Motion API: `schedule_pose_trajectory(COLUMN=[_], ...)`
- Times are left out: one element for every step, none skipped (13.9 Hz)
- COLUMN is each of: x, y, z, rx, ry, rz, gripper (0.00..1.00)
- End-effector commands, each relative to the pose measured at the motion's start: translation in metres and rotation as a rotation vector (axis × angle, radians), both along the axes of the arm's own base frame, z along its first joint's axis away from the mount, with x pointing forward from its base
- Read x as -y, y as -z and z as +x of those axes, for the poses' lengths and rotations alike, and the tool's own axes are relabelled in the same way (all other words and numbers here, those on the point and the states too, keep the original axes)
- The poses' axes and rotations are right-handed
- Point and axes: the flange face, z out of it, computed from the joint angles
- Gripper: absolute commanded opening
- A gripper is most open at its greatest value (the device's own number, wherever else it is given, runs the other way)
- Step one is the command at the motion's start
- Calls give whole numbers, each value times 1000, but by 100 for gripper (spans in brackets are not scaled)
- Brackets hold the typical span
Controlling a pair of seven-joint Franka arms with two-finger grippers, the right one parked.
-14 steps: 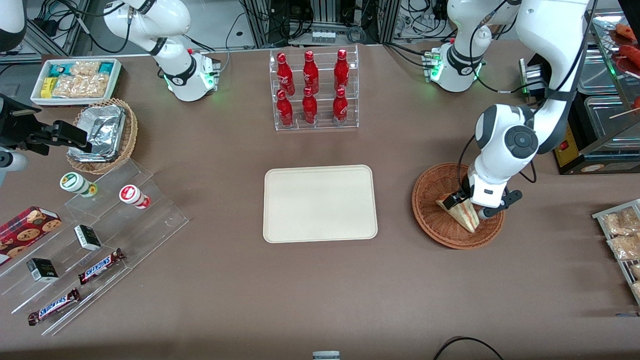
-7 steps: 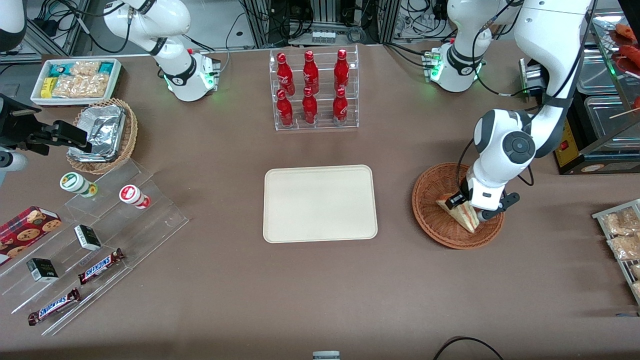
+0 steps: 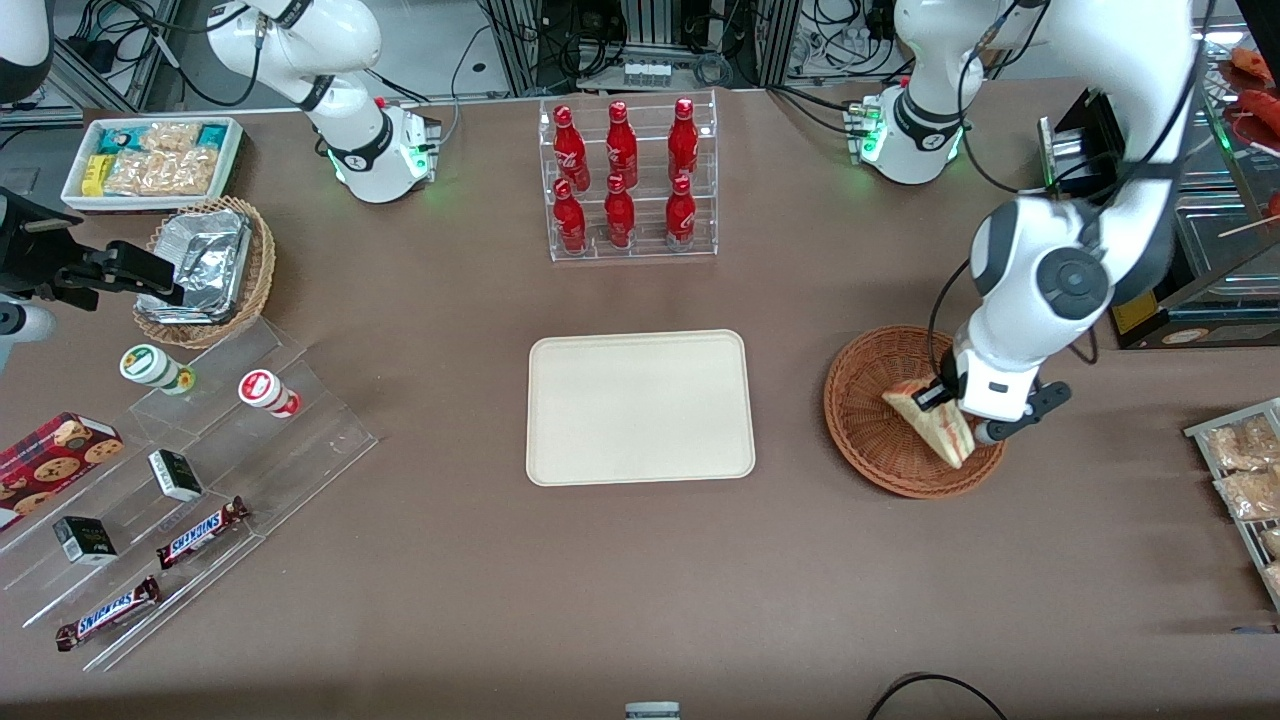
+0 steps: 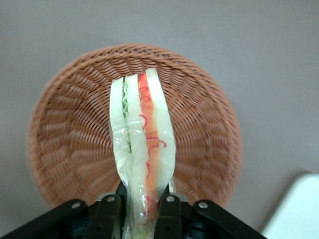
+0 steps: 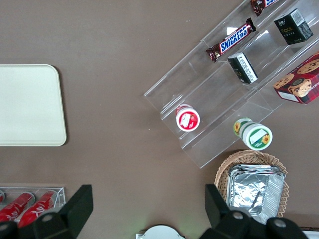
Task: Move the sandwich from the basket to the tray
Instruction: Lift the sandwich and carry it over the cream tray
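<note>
We are looking first at the flat cream-white rectangular tray [image 3: 640, 407], which is lying bare in the middle of the front view, well apart from the work. At the right of that frame the round reddish-brown woven wicker basket [image 3: 868, 415] is sitting on the brown table, and the left arm's black two-finger gripper [image 3: 957, 412] is hanging over the basket's side toward the working arm's end. Smallest of all is the triangular wedge of white-bread sandwich [image 3: 935, 424] with its red, pink and green filling. The wrist view is showing the gripper [image 4: 138, 203] clenched on the sandwich [image 4: 142, 142] at one end, both fingers [image 4: 168, 214] pressing its bread faces while the rest is sticking out over the basket [image 4: 204, 137].

We are judging the lift to be the step in hand. The sandwich seems to be clear of the weave, though from these angles we cannot be sure its low tip is not touching the rim.

To do this well, we are wanting to:
- keep rising until the tip clears the rim;
- hold the squeeze gentle, since soft bread may crush or slip;
- carry slowly across to the tray and lower before letting go.
</note>
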Motion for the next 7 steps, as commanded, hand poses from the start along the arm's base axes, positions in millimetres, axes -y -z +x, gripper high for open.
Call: schedule_pose_trajectory(x=[49, 66, 88, 105, 125, 143, 162], y=[-90, -110, -118, -121, -121, -119, -116], z=[12, 10, 3, -1, -4, -9, -16], rx=[-26, -24, -19, -10, -7, -9, -10], ry=[58, 74, 90, 96, 98, 107, 127], rz=[24, 23, 23, 22, 18, 16, 17], gripper=[0, 0, 0, 0, 0, 0, 0])
